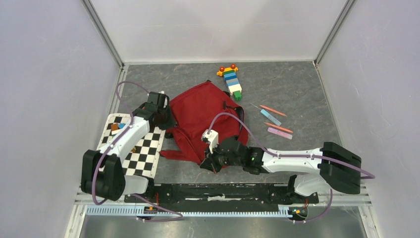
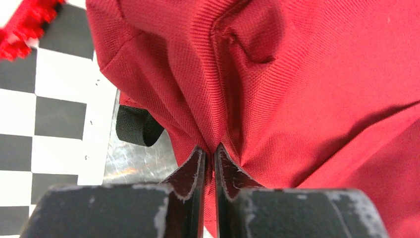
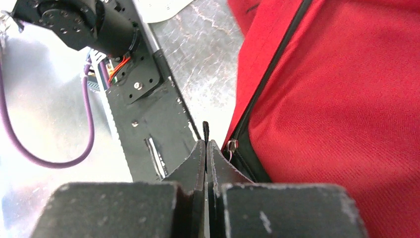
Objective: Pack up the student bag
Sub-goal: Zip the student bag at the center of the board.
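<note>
right gripper (image 3: 205, 144): pressed together on a thin black pull tab (image 3: 205, 130) at the near edge of the student bag (image 3: 346, 124), beside its black zipper (image 3: 270, 69)
checkerboard (image 1: 146, 148): flat, near left
left gripper (image 2: 210, 151): pinching a fold of the red fabric at the left side
student bag: lying mid-table, between both grippers
coloured sticks (image 1: 275, 121): right of it, apart
brick toy (image 1: 230, 82): farthest back

Student bag (image 1: 198, 114) at centre, board (image 1: 148, 148) left of it, block stack (image 1: 232, 82) behind, perhaps pens (image 1: 271, 117) right.
</note>
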